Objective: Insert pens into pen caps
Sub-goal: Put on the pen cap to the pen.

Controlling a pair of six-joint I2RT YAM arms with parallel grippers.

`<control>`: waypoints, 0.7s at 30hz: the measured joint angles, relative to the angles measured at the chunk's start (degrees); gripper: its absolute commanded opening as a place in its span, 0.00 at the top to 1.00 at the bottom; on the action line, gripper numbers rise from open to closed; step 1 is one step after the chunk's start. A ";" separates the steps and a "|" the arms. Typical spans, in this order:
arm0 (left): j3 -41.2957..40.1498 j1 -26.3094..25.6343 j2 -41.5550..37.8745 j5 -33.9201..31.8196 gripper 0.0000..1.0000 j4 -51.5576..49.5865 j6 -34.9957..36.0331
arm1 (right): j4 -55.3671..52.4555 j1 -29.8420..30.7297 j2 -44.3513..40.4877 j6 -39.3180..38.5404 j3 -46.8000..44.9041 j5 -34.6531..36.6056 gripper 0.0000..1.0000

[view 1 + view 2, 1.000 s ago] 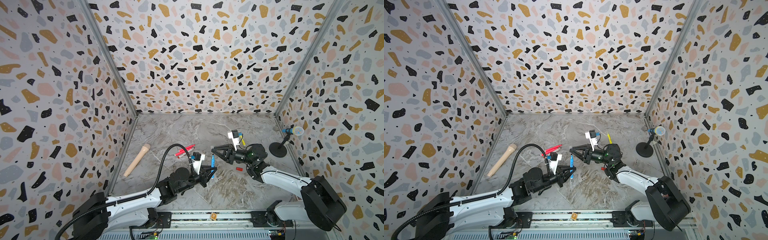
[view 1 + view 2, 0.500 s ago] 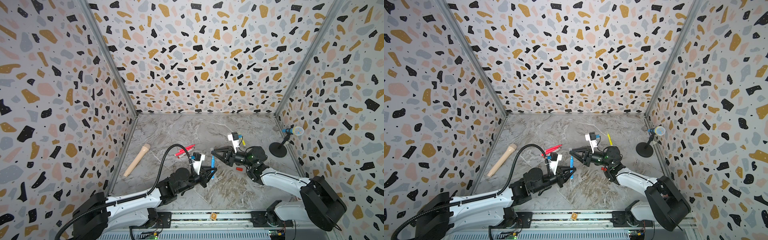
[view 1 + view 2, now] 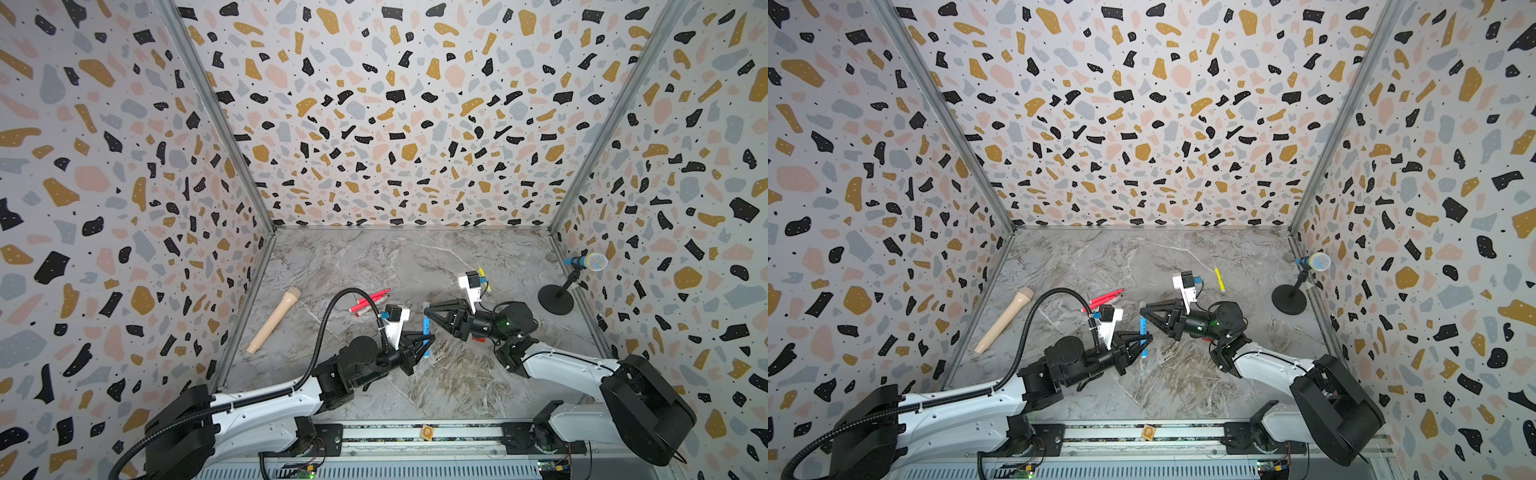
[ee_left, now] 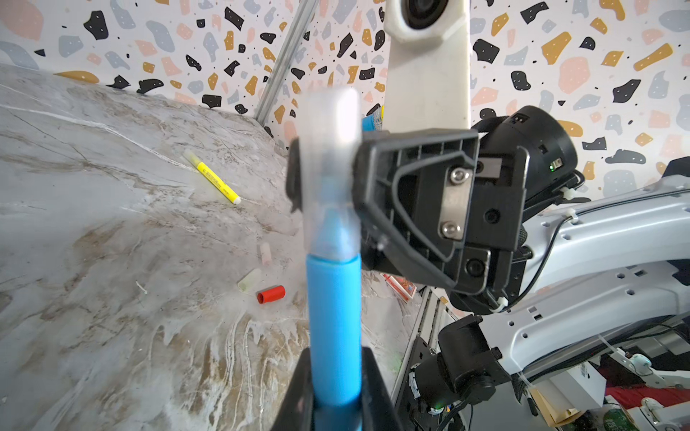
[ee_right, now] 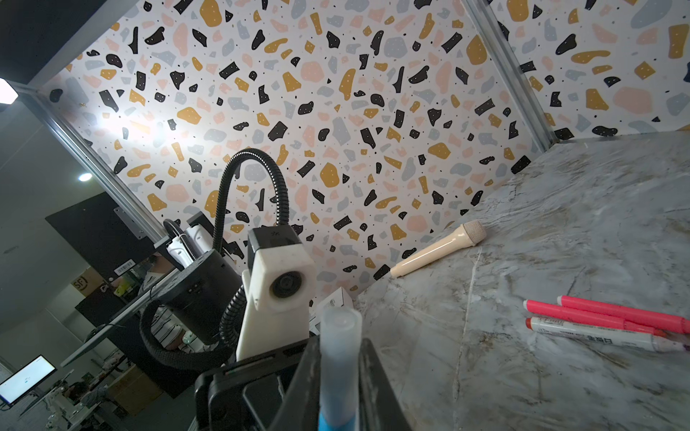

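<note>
The blue pen [image 4: 333, 328] stands upright between the fingers of my left gripper [image 4: 333, 377], which is shut on its barrel. A translucent pen cap [image 4: 330, 168] sits over the pen's tip, and my right gripper [image 5: 339, 358] is shut on that cap [image 5: 339, 354]. In both top views the two grippers [image 3: 426, 343] [image 3: 428, 311] meet at the blue pen [image 3: 1144, 336] mid-table. A yellow pen [image 4: 213, 183] lies behind. Two pink pens [image 5: 616, 313] and a white-barrelled pen [image 5: 597, 332] lie together. A red cap [image 4: 271, 294] and two pale caps [image 4: 249, 280] lie loose.
A beige microphone-shaped stick [image 3: 274, 320] lies by the left wall. A blue microphone [image 3: 582, 262] on a black round stand [image 3: 556, 301] is by the right wall. A small orange tag [image 3: 427, 432] sits on the front rail.
My right gripper has edged a little closer to the left gripper with the cap. The left arm and the blue pen have stayed where they were.
</note>
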 measured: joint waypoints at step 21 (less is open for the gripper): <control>-0.15 0.07 -2.54 -0.48 1.00 1.03 3.65 | -47.36 -2.14 -17.40 -24.04 11.37 4.98 0.35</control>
